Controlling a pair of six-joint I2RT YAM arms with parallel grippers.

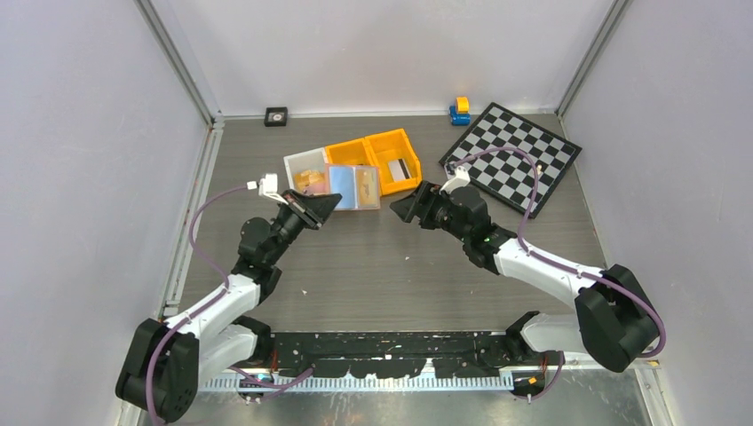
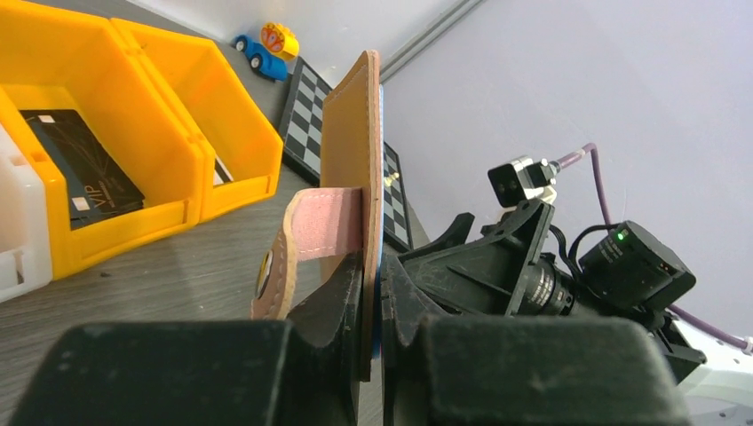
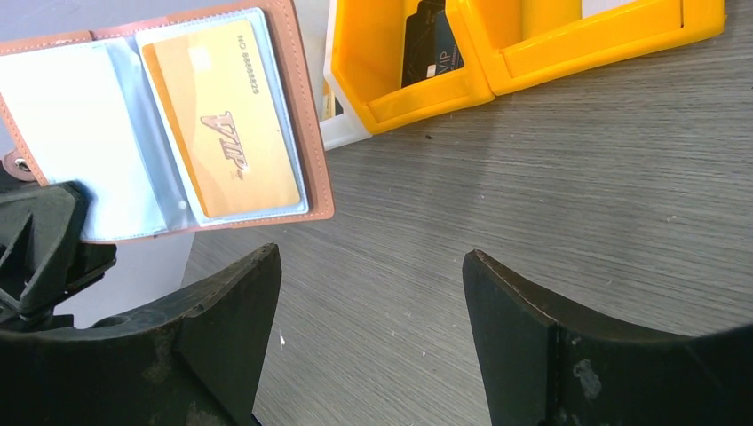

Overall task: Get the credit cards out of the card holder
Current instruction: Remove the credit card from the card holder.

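"VIP" is read in slanted script on the gold card (image 3: 222,115), which is seated in the right clear pocket of the opened card holder (image 3: 89,133). A line beginning "NO" runs along one edge of the card, its digits too small to be sure of. "VIP" is also printed on the black card (image 2: 84,169) lying in one of the orange bins (image 2: 191,191). The card holder is clamped at its lower edge by the closed fingers of the left gripper (image 2: 371,302) and is held upright above the table (image 3: 577,195), just in front of the bins. The right gripper (image 3: 373,293) is spread wide with nothing between its fingers, and bare table lies below and to its right. The right wrist view shows the pockets face-on, the left one looking pale and blank. The left wrist view gives the holder edge-on, with the pink snap tab (image 2: 315,226) hanging loose and a toy car (image 2: 265,46) seen beyond. From above, a pale card with a dark stripe (image 1: 402,169) is seen in the other orange bin, a white bin (image 1: 297,164) to the left and a chessboard (image 1: 511,155) to the right.
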